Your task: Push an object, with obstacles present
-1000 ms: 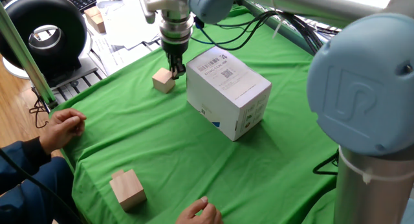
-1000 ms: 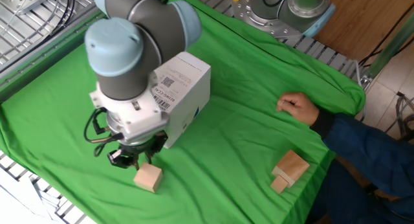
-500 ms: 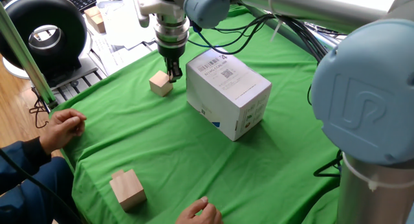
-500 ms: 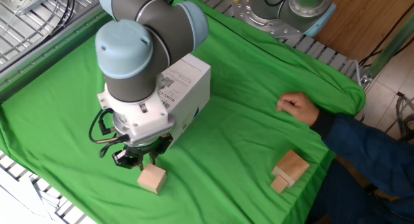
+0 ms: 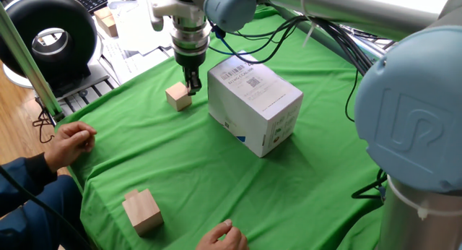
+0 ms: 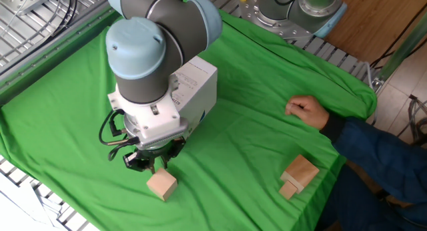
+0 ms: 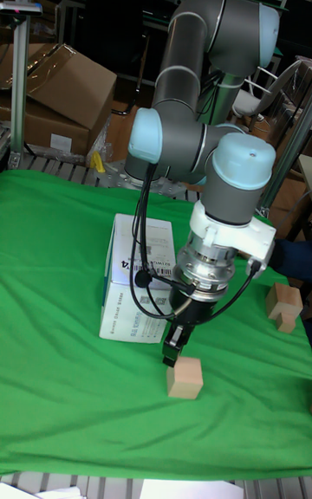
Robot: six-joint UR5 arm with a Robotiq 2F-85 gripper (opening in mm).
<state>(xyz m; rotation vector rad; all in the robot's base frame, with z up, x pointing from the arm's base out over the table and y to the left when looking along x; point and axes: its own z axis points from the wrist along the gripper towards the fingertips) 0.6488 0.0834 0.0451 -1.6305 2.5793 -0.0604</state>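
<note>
The object, a small pale wooden cube (image 5: 177, 96) (image 6: 161, 186) (image 7: 185, 378), sits on the green cloth to the left of the obstacle, a large white cardboard box (image 5: 254, 102) (image 6: 195, 91) (image 7: 134, 278) with barcode labels. My gripper (image 5: 193, 84) (image 6: 154, 165) (image 7: 173, 350) points straight down with its fingers partly open, the tips pressed against the cube's side that faces the box. It holds nothing. In the other fixed view the arm's body hides part of the box.
A taller light wooden block (image 5: 141, 212) (image 6: 298, 176) (image 7: 283, 305) stands near the cloth's edge. A person's hands (image 5: 71, 143) (image 5: 223, 238) (image 6: 307, 113) rest on that edge. A black round device (image 5: 52, 37) and papers lie beyond the table's far left corner.
The gripper has slid away from the white box along the cloth, and the cube has shifted with it in the same direction. The box, the taller block and the hands have stayed put.
</note>
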